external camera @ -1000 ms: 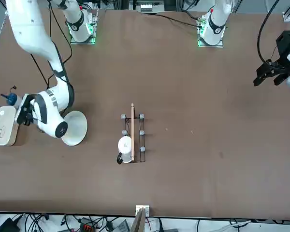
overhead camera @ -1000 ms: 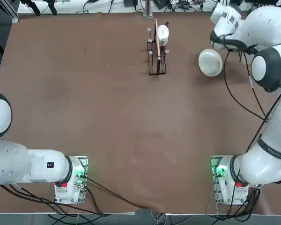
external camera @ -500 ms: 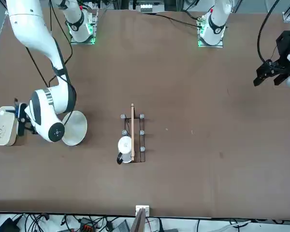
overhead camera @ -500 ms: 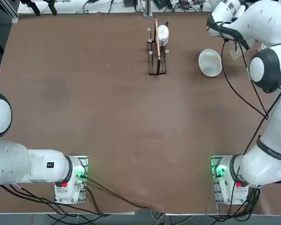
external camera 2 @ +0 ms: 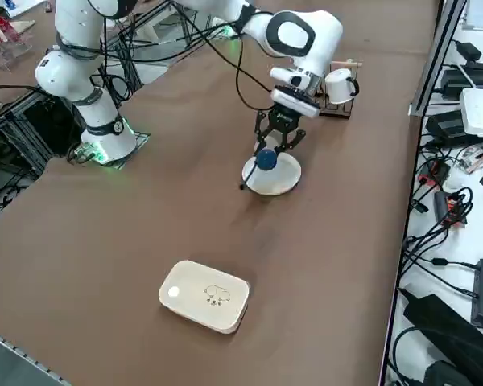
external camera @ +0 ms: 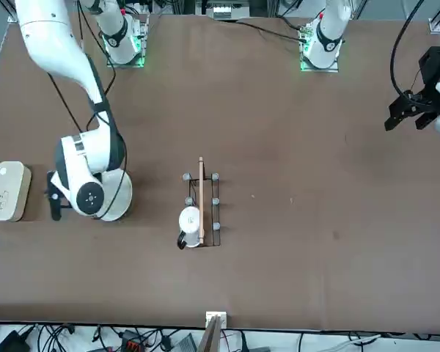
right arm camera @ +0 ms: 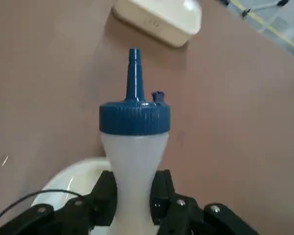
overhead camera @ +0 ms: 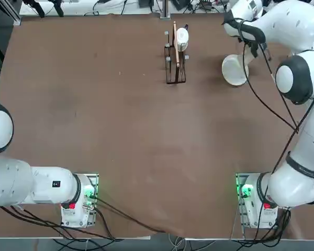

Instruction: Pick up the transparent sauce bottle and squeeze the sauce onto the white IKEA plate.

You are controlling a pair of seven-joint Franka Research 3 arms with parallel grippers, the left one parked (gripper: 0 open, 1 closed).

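My right gripper (right arm camera: 134, 196) is shut on the transparent sauce bottle (right arm camera: 134, 147), its two fingers (right arm camera: 105, 193) pressing the whitish body just under the blue cap. In the right side view the gripper (external camera 2: 275, 138) hangs over the white IKEA plate (external camera 2: 278, 181), and the bottle's blue cap (external camera 2: 266, 159) points downward, just above the plate's near rim. The plate's rim (right arm camera: 73, 181) shows under the bottle in the wrist view. From overhead the arm covers part of the plate (overhead camera: 233, 70). In the front view the wrist hides most of the plate (external camera: 121, 194).
A white rounded-rectangle dish (external camera 2: 205, 295) lies nearer the table's right edge, at the left in the front view (external camera: 6, 191). A dark wire rack (overhead camera: 175, 52) with a white round piece and a wooden stick stands to the plate's left.
The right arm took the bottle from beside the rounded dish and carried it leftward over the plate. The spot next to the dish is now bare.
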